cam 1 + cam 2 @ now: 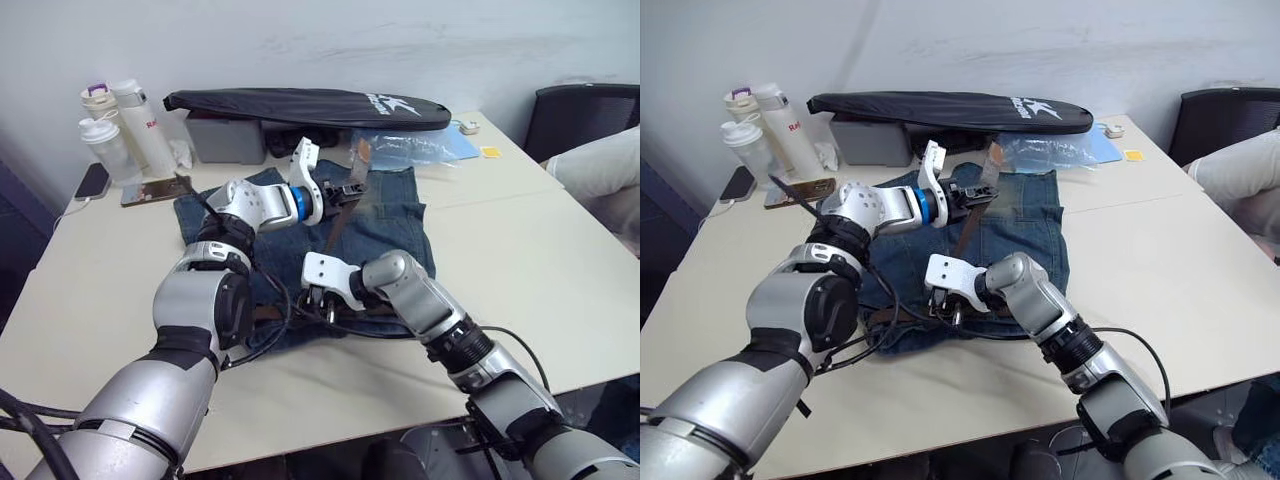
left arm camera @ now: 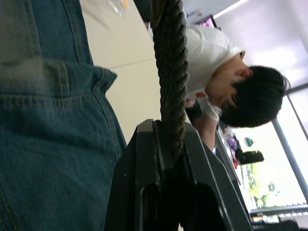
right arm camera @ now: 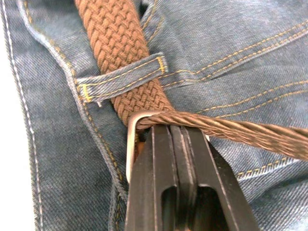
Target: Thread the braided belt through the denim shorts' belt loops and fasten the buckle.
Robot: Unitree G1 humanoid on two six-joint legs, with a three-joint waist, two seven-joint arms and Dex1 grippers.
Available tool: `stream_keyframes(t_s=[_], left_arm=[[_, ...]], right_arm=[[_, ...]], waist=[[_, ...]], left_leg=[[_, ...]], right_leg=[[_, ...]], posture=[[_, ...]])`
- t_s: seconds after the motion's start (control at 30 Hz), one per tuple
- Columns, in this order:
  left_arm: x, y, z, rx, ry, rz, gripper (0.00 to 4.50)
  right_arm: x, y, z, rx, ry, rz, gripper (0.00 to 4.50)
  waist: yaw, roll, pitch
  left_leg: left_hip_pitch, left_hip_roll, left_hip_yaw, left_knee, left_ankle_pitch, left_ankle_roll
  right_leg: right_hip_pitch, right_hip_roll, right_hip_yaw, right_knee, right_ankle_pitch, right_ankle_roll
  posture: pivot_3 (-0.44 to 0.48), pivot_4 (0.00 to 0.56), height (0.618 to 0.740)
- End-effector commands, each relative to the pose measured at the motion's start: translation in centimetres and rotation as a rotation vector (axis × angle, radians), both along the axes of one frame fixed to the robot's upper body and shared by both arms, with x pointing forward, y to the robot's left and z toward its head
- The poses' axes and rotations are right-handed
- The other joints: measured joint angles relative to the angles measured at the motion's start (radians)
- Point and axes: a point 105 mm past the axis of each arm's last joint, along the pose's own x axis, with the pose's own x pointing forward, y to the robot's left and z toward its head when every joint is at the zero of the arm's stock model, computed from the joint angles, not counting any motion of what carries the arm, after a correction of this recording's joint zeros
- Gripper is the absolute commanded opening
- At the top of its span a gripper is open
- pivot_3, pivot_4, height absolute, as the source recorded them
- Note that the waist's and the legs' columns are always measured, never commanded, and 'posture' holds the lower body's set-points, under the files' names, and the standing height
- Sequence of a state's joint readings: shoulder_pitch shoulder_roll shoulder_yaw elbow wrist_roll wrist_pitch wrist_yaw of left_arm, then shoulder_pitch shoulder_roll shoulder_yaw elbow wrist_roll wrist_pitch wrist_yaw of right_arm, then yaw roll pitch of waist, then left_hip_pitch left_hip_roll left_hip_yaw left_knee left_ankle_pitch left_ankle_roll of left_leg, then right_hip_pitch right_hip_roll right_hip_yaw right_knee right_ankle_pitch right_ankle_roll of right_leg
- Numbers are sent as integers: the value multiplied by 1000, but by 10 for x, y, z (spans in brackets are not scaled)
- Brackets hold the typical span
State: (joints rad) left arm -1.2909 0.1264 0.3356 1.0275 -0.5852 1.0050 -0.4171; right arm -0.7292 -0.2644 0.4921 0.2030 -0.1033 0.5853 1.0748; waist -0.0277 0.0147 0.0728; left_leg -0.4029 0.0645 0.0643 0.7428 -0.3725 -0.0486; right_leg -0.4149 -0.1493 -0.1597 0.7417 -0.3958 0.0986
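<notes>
Lying flat on the table (image 1: 520, 260), the denim shorts (image 1: 395, 225) carry the braided belt (image 3: 118, 45) under a belt loop (image 3: 122, 77). Clamped on the belt, the left gripper (image 1: 340, 195) lifts it above the legs; the right gripper (image 3: 175, 137) pinches the buckle (image 3: 132, 139) at the waistband.

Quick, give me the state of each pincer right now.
Left pincer: shut on the belt, lifted above the shorts.
Right pincer: shut at the buckle, next to a belt loop.
</notes>
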Motion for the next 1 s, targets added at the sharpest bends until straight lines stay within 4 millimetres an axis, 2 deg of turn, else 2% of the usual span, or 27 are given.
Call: stream_keyframes(t_s=[0.03,0.13,0.43,0.53,0.7,0.87,1.0], left_arm=[[-7,0,49,-76,-149,-32,0],[-10,9,34,-39,-117,-24,0],[-13,37,19,5,-88,32,0],[-17,37,14,11,-75,23,0],[-24,30,10,3,-62,-2,0],[-28,26,6,16,-56,-17,0],[-31,24,2,21,-50,-26,0]], right_arm=[[-37,-48,-87,-181,340,-85,44],[-39,-54,-67,-167,318,-56,44],[-45,-63,-32,-114,285,-53,44],[-46,-64,-29,-117,272,-51,44],[-41,-59,-8,-39,220,-83,44],[-33,-65,31,97,125,-135,44],[-34,-76,51,165,97,-192,44]], waist=[[1,0,0],[20,3,1],[53,3,1],[54,3,1],[54,1,2],[52,0,4],[52,-2,13]], left_leg=[[0,0,0,0,0,0],[-2,0,-1,6,0,-1],[-18,-9,-1,11,-6,1],[-20,-14,-2,10,-6,1],[-21,-18,-2,10,-6,2],[-22,-19,-2,9,-4,5],[-22,-18,-1,8,-1,9]], right_leg=[[-1,0,0,0,0,0],[-4,-1,2,1,0,0],[-14,-6,3,-1,1,-2],[-13,-8,3,1,1,-2],[-11,-17,0,0,1,-2],[-9,-17,0,-8,1,-2],[-9,-17,-1,-12,1,-1]], posture=[[0,150,622],[0,150,622],[0,150,622],[0,150,622],[0,150,622],[0,150,622],[0,150,622]])
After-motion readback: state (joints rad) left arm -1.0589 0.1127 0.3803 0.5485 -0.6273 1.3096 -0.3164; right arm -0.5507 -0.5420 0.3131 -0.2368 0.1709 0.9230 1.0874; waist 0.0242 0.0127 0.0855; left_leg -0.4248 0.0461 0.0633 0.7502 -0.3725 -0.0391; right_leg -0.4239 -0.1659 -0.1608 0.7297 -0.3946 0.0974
